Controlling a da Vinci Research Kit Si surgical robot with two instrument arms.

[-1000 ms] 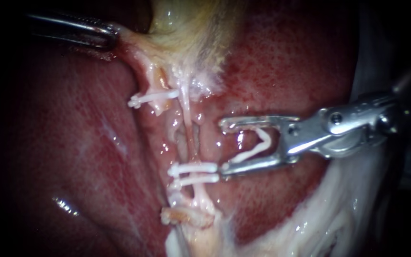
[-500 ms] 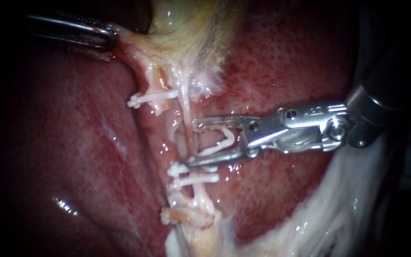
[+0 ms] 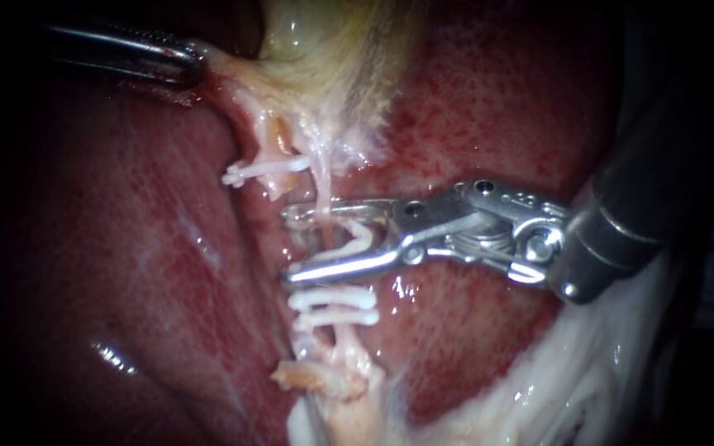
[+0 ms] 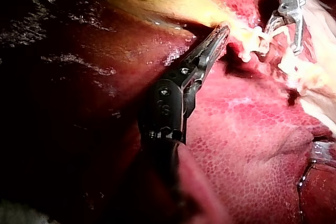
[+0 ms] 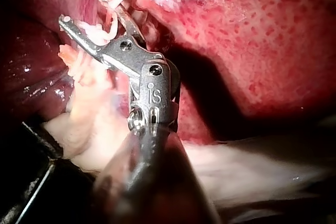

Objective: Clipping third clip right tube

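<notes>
Reaching farther in with right instrument [image 3: 288, 246], jaws gripping a clip [image 3: 357, 239] astride the tube [image 3: 321, 186]; pinching gallbladder [image 3: 332, 58] with level left instrument [image 3: 192, 59].

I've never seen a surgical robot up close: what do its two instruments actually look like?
The left instrument is slim and dark, its narrow jaws lined with fine teeth. The right instrument is bright silver, with long slotted jaws, round hinge pins and a thick dark grey shaft.

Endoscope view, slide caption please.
Right tool holds open clip across right tube above two clips; left tool grips gallbladder.
</notes>
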